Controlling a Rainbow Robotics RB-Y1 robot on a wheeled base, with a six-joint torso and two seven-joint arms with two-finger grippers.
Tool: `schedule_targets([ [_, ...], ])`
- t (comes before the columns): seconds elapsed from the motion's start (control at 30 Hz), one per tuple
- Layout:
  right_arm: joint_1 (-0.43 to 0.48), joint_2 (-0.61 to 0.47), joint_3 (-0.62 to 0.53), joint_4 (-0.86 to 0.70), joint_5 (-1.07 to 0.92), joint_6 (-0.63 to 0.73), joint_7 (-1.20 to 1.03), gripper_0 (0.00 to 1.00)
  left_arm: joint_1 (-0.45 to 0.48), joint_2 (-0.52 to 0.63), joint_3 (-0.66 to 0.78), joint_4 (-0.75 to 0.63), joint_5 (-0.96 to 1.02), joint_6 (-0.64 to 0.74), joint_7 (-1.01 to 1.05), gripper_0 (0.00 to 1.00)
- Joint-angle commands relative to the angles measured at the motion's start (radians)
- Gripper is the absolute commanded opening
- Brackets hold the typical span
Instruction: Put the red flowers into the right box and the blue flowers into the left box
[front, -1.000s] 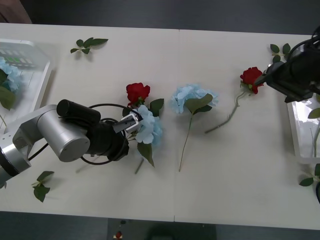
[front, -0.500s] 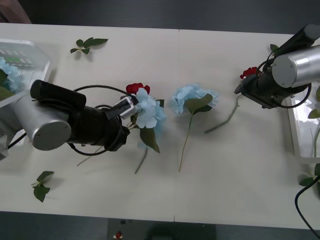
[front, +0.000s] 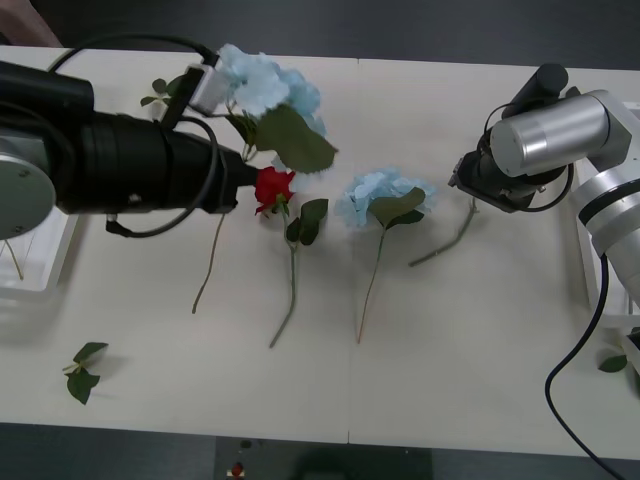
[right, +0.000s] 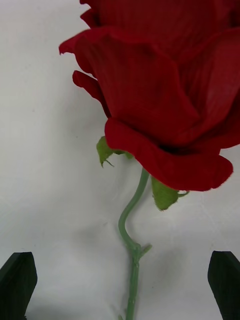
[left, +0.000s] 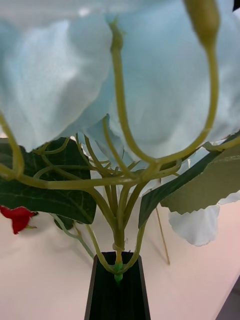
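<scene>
My left gripper (front: 238, 166) is shut on the stem (left: 118, 267) of a blue flower (front: 262, 84), held above the table at the far left; its long stem hangs down. A red flower (front: 275, 186) lies on the table just below that gripper. A second blue flower (front: 384, 196) lies mid-table. My right gripper (front: 466, 181) hovers open right over another red flower (right: 165, 95); its fingers (right: 18, 281) stand on either side of the stem (right: 133, 240) without touching. The left box (front: 44, 284) peeks out under my left arm. The right box (front: 590, 296) is at the right edge.
Loose green leaf sprigs lie at the near left (front: 82, 366), the far left (front: 160, 90) and the near right edge (front: 612, 362). The right rose's stem (front: 450, 238) runs toward the table's middle. The table's near half is mostly bare.
My left arm has lifted the blue flower up and toward the far left, uncovering the red flower beneath. My right gripper has swung left and come over the right red flower's head.
</scene>
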Motion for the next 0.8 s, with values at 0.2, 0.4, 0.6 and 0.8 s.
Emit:
schedule_targets([
  [0.2,-0.027,-0.004,0.049,0.006,0.025,-0.022,-0.023,1.00,0.005,0.139,0.287,0.112,-0.022,0.213,0.075,0.00],
  [0.4,-0.027,0.005,0.049,0.042,0.030,-0.036,-0.010,1.00,0.131,0.164,0.489,0.252,-0.141,0.261,0.063,0.00],
  [0.6,-0.038,0.016,0.049,0.100,0.031,-0.078,0.000,1.00,0.213,0.190,0.591,0.362,-0.287,0.261,0.059,0.00],
  [0.8,-0.039,0.023,0.049,0.109,0.034,-0.084,0.003,1.00,0.266,0.216,0.600,0.450,-0.324,0.261,0.045,0.00],
])
